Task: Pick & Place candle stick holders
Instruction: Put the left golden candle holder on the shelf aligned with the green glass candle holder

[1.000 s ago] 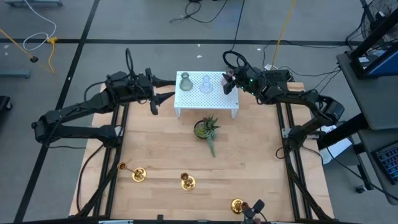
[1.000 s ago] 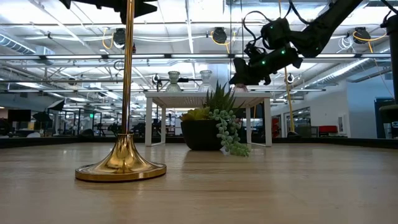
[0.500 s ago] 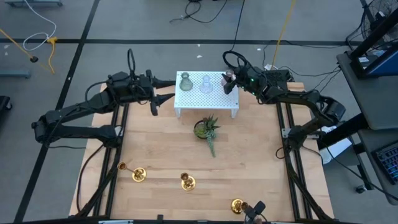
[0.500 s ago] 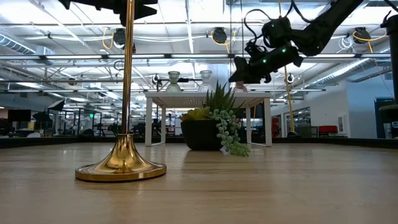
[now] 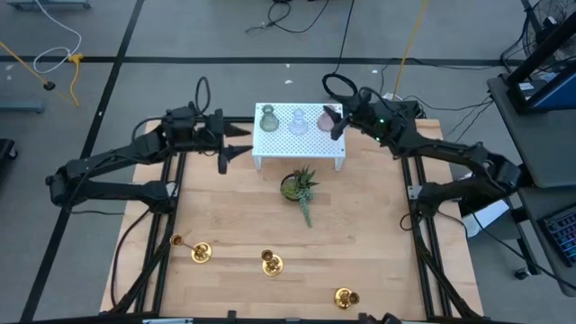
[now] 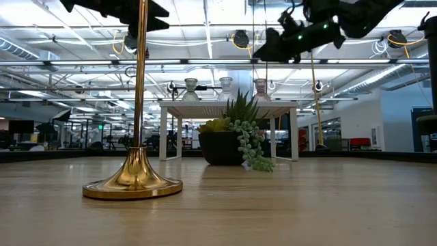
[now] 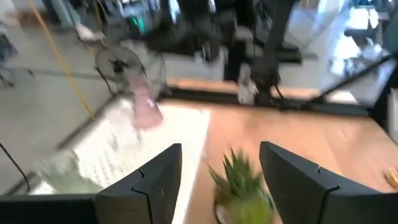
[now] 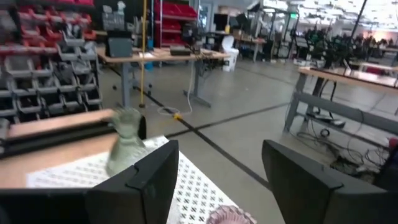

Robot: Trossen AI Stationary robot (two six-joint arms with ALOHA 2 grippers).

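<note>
Three gold candle stick holders are near the table's front edge: one at the left (image 5: 198, 252), one in the middle (image 5: 270, 262), one at the right (image 5: 344, 297). In the low view one holder (image 6: 134, 179) stands upright on its flared base. My left gripper (image 5: 236, 140) is open and empty left of the white stand (image 5: 299, 151); the left wrist view shows its fingers wide apart (image 7: 221, 152). My right gripper (image 5: 337, 124) is open and empty above the stand's right end; the low view shows it (image 6: 265, 52) clear of the pink vase (image 6: 261, 89).
The white perforated stand at the far middle carries a green vase (image 5: 267, 118), a clear vase (image 5: 297, 121) and the pink vase (image 5: 327, 115). A potted green plant (image 5: 299, 187) stands in front of it, trailing toward the near edge. Bare wood lies between plant and holders.
My right gripper has risen from the pink vase; the vase stays standing on the stand. My left gripper has come down slightly.
</note>
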